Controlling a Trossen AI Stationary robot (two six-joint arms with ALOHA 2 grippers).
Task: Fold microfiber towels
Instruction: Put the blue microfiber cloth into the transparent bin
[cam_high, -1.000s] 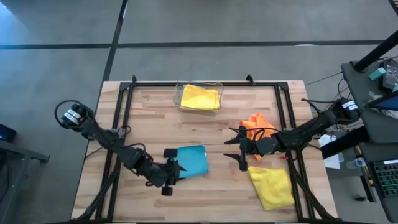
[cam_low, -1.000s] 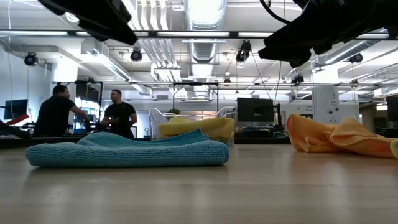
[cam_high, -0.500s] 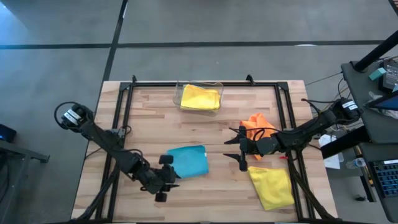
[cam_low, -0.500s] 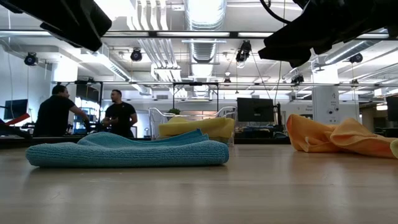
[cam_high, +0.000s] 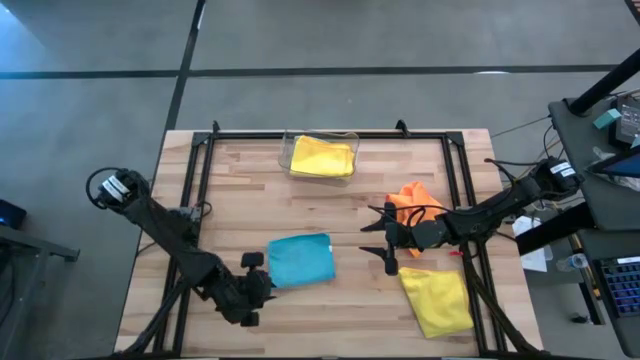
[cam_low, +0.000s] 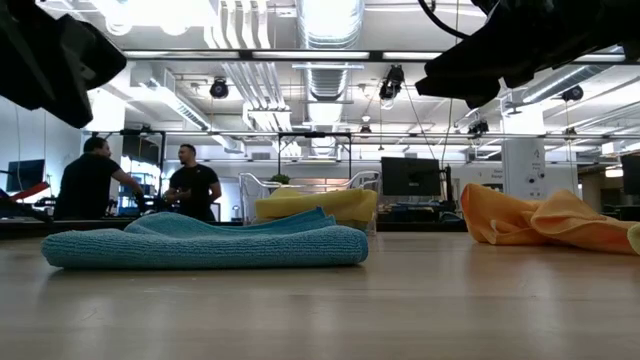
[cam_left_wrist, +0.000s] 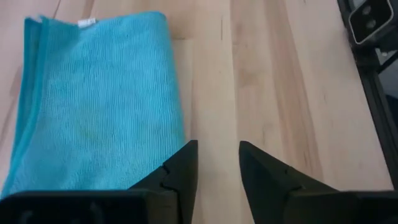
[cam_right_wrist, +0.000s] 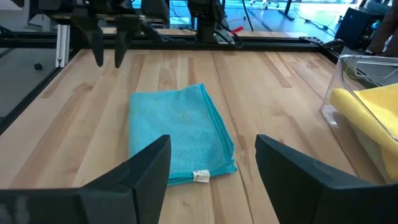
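Wooden desk seen from above, with my two arms reaching in from either side. I see the light blue towel lying folded flat near the middle of the desk, toward the front edge, a neat rectangle whose long axis in the overhead view runs roughly side to side. My left tool sits just off the towel's left end, close beside it but not touching; its fingers stand a narrow gap apart with nothing between them. My right tool hangs farther off on the towel's other side, jaws spread wide and empty, looking across the blue towel. The orange towel is crumpled just behind the right tool, and a yellow towel lies spread flat near the front right corner, just beside that same arm. Another yellow towel rests in the clear plastic bin at the back. I judge the blue towel finished; the unfolded orange and yellow ones both lie on the right side, far nearer my right arm, but the next pick falls to my left arm, at the blue towel
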